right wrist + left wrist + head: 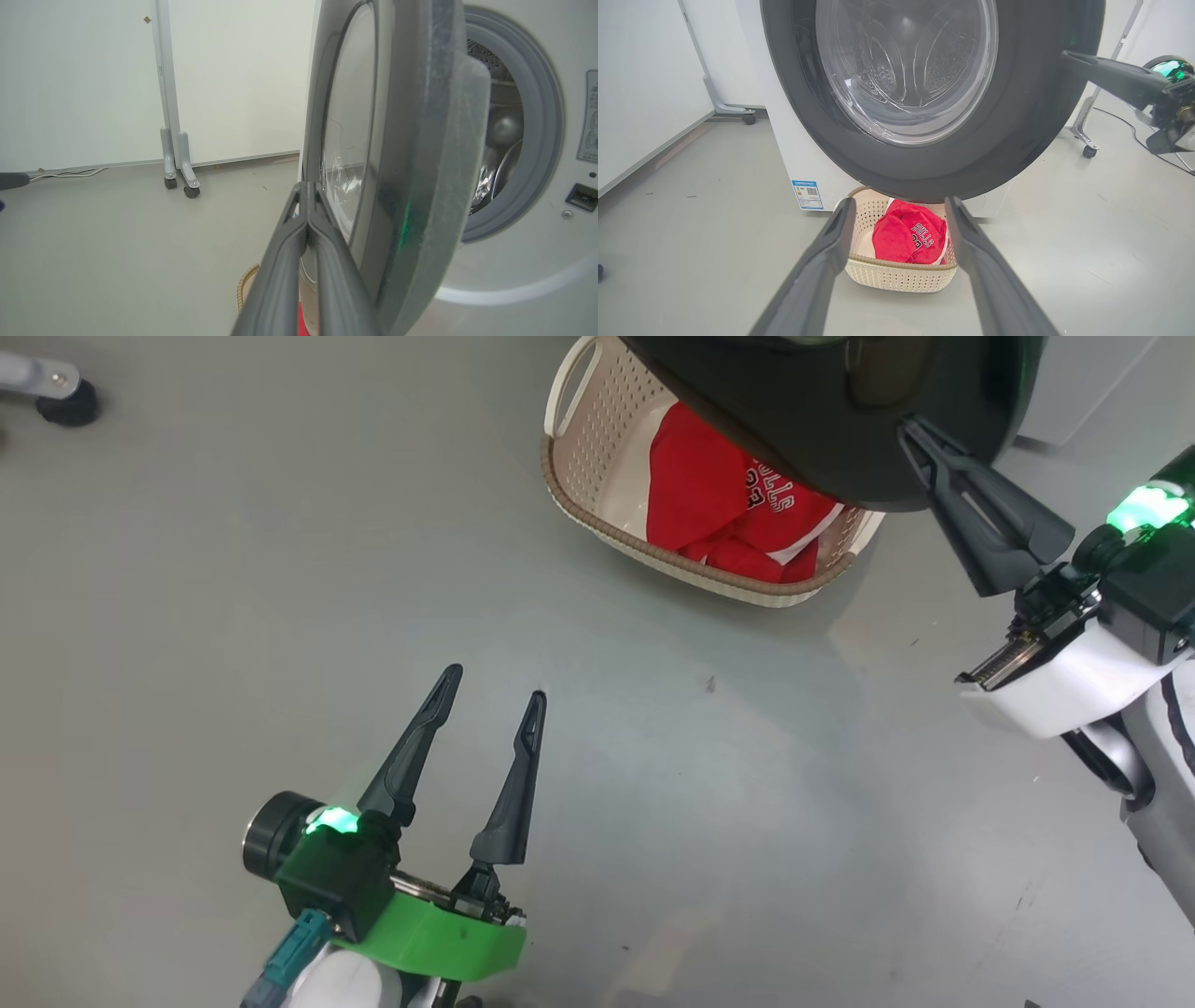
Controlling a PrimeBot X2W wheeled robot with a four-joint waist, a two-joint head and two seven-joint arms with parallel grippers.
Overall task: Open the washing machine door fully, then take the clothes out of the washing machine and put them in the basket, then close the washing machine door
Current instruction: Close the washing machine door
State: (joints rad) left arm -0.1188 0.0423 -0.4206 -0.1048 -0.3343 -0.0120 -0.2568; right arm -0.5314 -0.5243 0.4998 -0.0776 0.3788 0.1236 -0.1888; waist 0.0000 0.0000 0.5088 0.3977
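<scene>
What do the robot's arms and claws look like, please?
The left claw and right claw each have two long, tapering dark grey fingers and a glowing green light. The left wrist wears a bright green collar; the right, a white shell.

a smooth grey floor [187, 616] spreads through the head view, with a small dark speck [710, 684] near the centre and a black caster [67, 403] under a grey foot at 10 o'clock. in the right wrist view a white partition [233, 79] stands at 11 o'clock. its grey post [163, 70] ends in two wheeled feet [182, 163], and a pale cable [70, 173] lies along its base at 9 o'clock. in the left wrist view a wheeled stand leg [1087, 151] sits at 3 o'clock, near a dark cord [1134, 135].
</scene>
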